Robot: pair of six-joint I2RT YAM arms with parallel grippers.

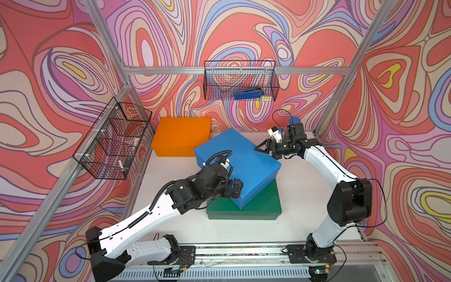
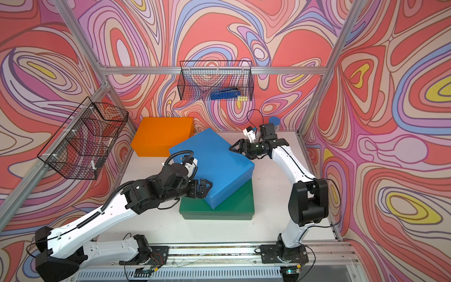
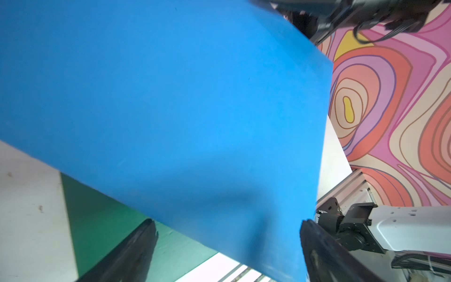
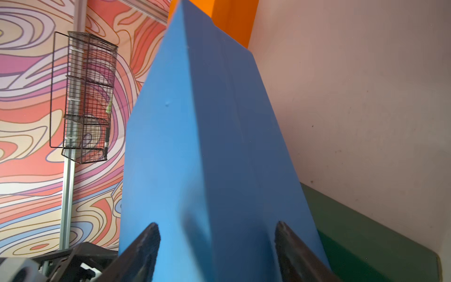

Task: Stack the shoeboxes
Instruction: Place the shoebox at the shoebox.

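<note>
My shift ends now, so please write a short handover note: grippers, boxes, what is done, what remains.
Left gripper: jaws open around the blue box's near corner.
Right gripper: jaws open at its far edge.
Blue box lies skewed on the green box; orange box sits on the table at the back, unstacked.
Done: blue on green.
To do: square it up, add orange.

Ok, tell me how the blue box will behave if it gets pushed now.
The blue box lies skewed on the green box, overhanging, so a push would probably swivel or tip it. Its flat, unbent faces suggest stiff cardboard; the matte surface probably slides only moderately.
</note>
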